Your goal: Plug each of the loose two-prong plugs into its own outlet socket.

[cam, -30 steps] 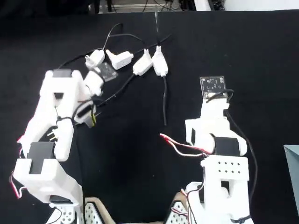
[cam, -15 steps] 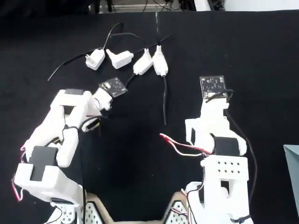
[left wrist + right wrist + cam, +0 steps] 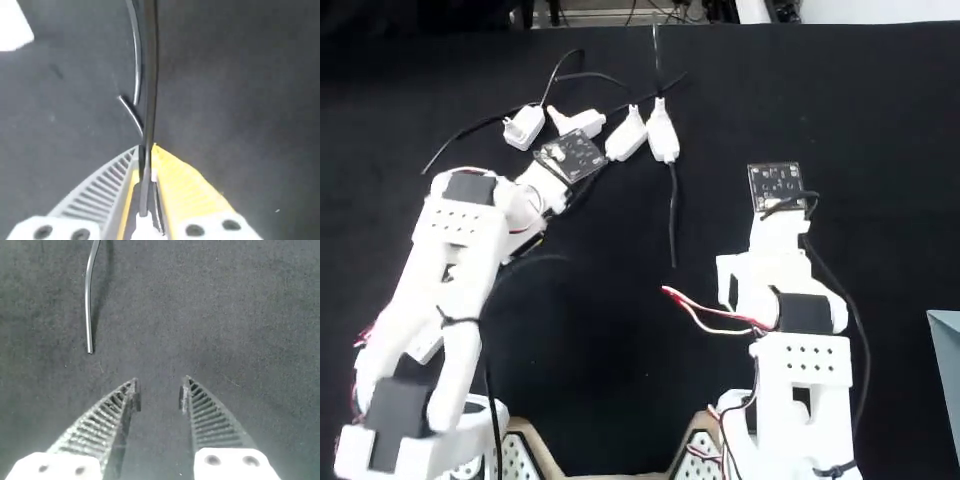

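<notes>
Left end effector pinches what looks like a plug cable.

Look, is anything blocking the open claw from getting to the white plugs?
Nothing visible blocks it. Ahead of the right gripper lie bare black cloth and a loose cable end. The white plugs sit farther off across the table.

Black table — pale strip behind
</notes>
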`<state>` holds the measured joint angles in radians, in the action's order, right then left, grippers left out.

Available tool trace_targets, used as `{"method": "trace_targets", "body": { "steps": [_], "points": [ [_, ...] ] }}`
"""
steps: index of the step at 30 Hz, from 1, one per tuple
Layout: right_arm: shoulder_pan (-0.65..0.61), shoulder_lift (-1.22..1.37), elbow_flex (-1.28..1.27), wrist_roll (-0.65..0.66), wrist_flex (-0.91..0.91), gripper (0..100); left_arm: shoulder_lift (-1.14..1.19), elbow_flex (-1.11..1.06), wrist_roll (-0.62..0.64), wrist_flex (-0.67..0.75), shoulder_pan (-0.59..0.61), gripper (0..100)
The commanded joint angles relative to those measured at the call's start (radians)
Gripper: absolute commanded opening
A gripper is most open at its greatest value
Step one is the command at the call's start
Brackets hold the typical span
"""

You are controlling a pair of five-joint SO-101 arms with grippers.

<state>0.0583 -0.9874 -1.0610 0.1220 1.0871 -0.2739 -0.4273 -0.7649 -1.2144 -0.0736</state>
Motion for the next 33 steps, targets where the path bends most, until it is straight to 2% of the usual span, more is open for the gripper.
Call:
{"method": "trace_targets", "body": {
  "steps": [1, 6, 11, 16, 19, 23, 28, 33],
  "points": [
    [-0.014, -0.013, 0.005, 0.011, -0.009, 13.7, -0.106, 0.05, 0.097, -0.008, -0.081, 3],
    [-0.014, -0.015, 0.005, 0.011, -0.009, 13.7, -0.169, 0.05, 0.238, -0.003, -0.208, 3],
    [-0.014, -0.015, 0.005, 0.011, -0.009, 13.7, -0.173, 0.042, 0.482, -0.002, -0.308, 4],
    [-0.014, -0.015, 0.005, 0.011, -0.009, 13.7, -0.173, 0.033, 0.729, -0.002, -0.329, 19],
    [-0.014, -0.015, 0.005, 0.011, -0.009, 13.7, -0.173, 0.033, 0.836, 0.0, -0.326, 23],
    [-0.014, -0.015, 0.005, 0.011, -0.009, 13.7, -0.187, 0.036, 0.856, -0.011, -0.295, 23],
    [-0.018, -0.015, 0.012, 0.0, -0.005, 13.7, -0.187, 0.114, 0.855, -0.13, -0.125, 23],
    [-0.198, -0.007, 0.053, -0.112, 0.083, 13.9, -0.187, 0.084, 0.769, -0.199, 0.061, 23]
  ]
}}
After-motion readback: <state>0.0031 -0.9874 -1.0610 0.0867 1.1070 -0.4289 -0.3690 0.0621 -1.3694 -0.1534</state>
